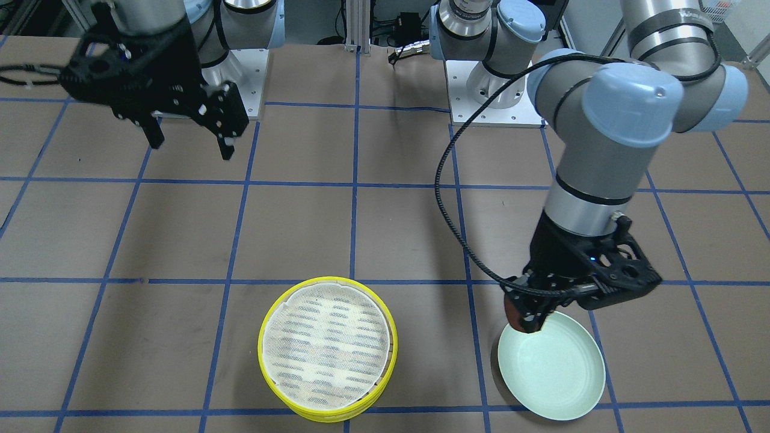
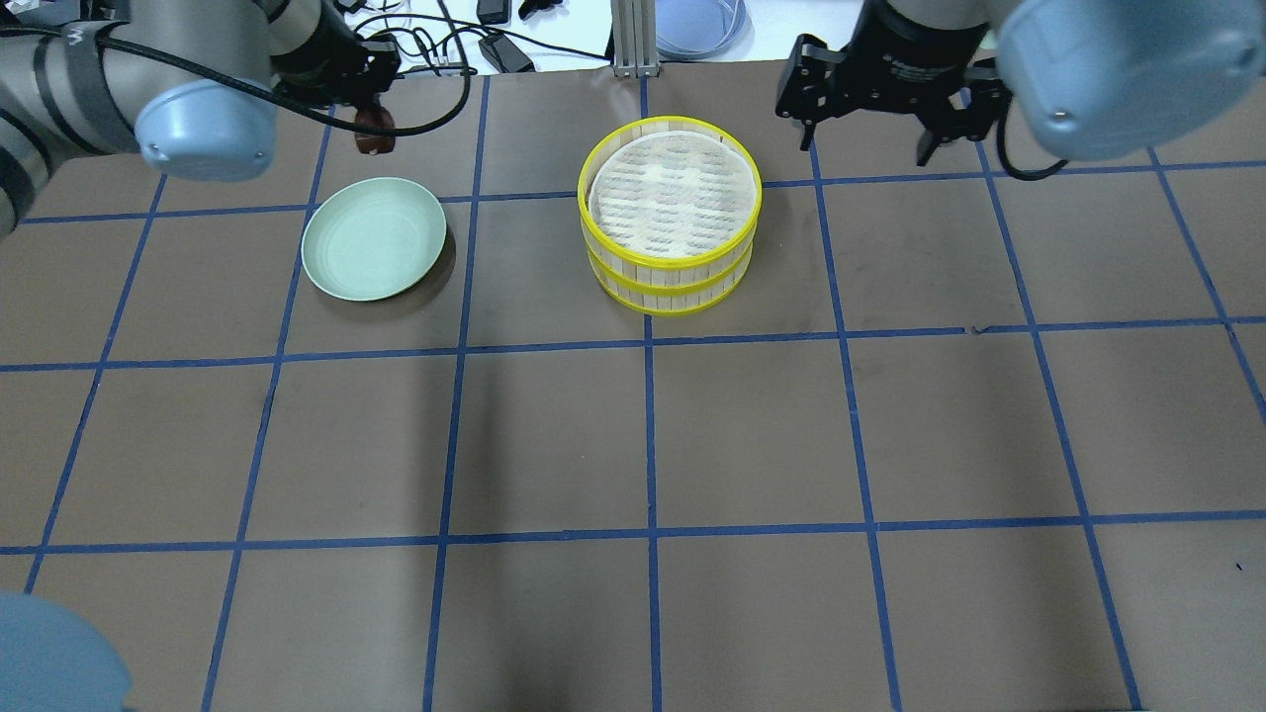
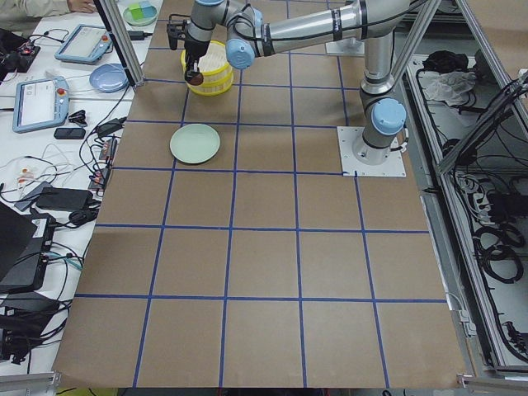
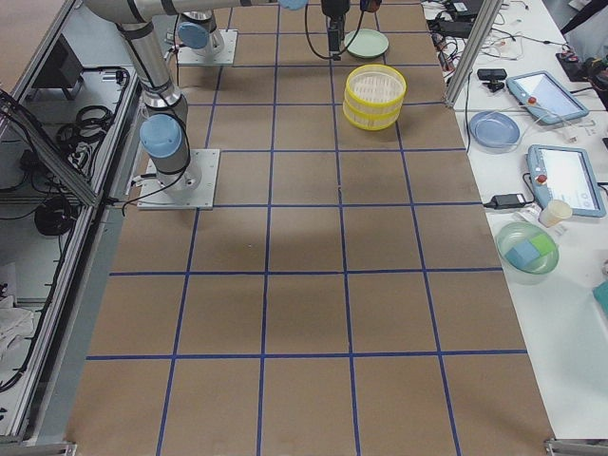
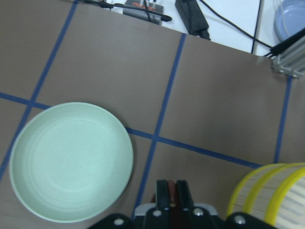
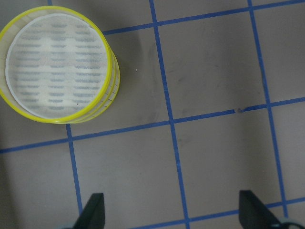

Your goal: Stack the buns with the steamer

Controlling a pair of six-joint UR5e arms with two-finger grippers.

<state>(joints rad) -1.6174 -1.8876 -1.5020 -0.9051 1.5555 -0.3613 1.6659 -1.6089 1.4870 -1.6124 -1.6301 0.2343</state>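
From the front, pinching the reddish-brown bun in the left gripper's closed jaws over the green plate's rim; overhead, needing height to clear the stacked steamer's yellow rim, short of the right gripper's open jaws; wrist view, aiming at its middle.

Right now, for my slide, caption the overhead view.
Left tool holds the brown bun near the green plate; two steamer tiers sit stacked; right tool open.

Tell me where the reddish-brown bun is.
Overhead view, upper left: the bun is held by the left gripper, raised beside the mint-green plate, left of the steamer.
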